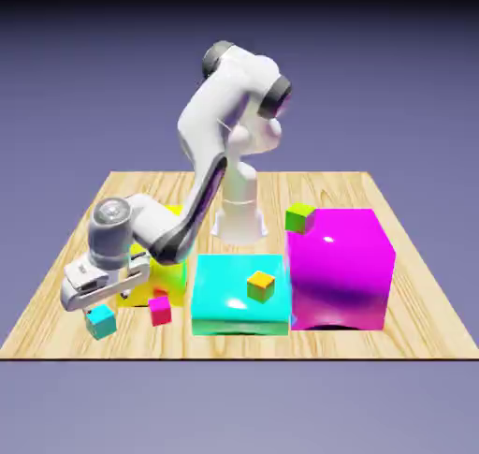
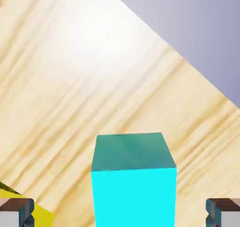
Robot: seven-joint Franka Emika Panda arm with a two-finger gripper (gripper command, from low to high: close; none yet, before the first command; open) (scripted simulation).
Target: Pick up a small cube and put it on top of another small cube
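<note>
Looks like simulated robot scene: wooden table (image 1: 427, 335) under white robot arm (image 1: 208, 124), plain blue-violet backdrop (image 1: 393, 78) behind and around table.

Table Surface: Layout

The light wood-grain table (image 1: 421, 335) supports three large blocks: yellow (image 1: 166, 288), cyan (image 1: 213, 293) and magenta (image 1: 341, 274), the cyan unit between the others. The small cyan cube (image 1: 101, 322) and small magenta cube (image 1: 160, 311) rest near the front edge, apart, toward the exterior view's left.

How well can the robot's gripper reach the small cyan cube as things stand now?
Probably yes: the gripper is open, with its fingertips wide apart, and the small cyan cube shows between them. Nothing seems to block the way.
</note>
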